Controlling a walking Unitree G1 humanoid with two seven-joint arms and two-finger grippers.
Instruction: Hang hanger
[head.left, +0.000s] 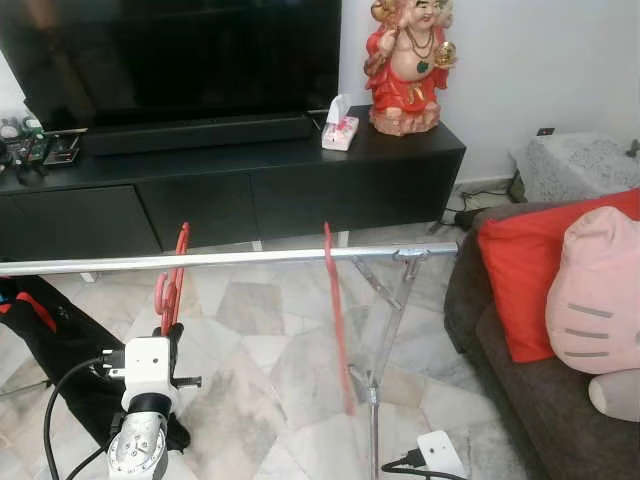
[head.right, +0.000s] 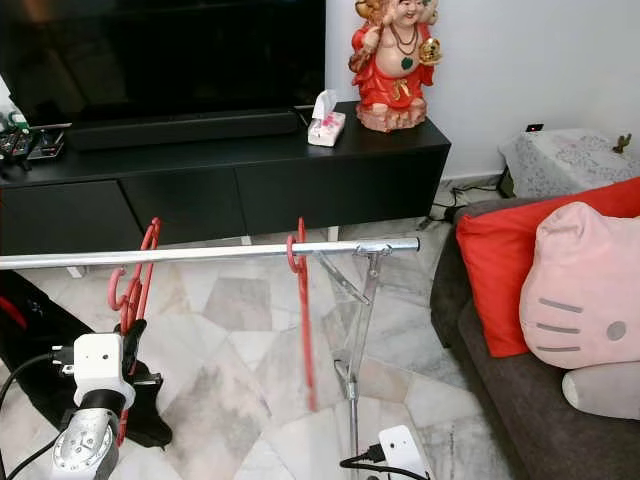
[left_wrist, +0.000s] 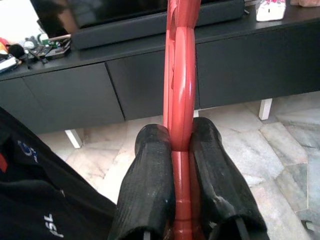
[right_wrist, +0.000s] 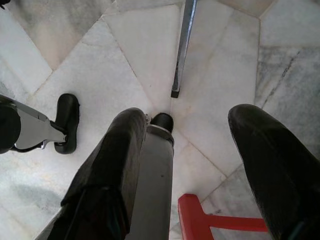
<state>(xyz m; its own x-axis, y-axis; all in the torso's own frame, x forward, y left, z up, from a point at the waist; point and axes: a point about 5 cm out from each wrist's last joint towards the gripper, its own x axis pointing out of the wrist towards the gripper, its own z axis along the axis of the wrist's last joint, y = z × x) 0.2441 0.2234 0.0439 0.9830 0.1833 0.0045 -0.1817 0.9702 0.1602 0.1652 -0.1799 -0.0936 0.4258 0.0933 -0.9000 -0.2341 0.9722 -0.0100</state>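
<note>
A silver rail (head.left: 250, 258) runs across in front of me on a folding stand (head.left: 385, 310). My left gripper (head.left: 171, 335) is shut on a red hanger (head.left: 168, 290), held edge-on just below the rail's left part. Its hook (head.left: 182, 238) is still below the rail, on the near side. In the left wrist view the black fingers (left_wrist: 150, 165) clamp the red hanger (left_wrist: 180, 75). A second red hanger (head.left: 336, 310) hangs from the rail near the stand. My right gripper (right_wrist: 187, 120) is open, pointing down at the floor beside a stand leg (right_wrist: 184, 45).
A black TV cabinet (head.left: 250, 180) stands behind the rail with a red statue (head.left: 408, 65) and a tissue box (head.left: 340, 128). A sofa with a red cushion (head.left: 530, 270) and pink pillow (head.left: 600, 290) is at the right. A black bag (head.left: 50, 330) and white plug (head.left: 440, 450) lie on the floor.
</note>
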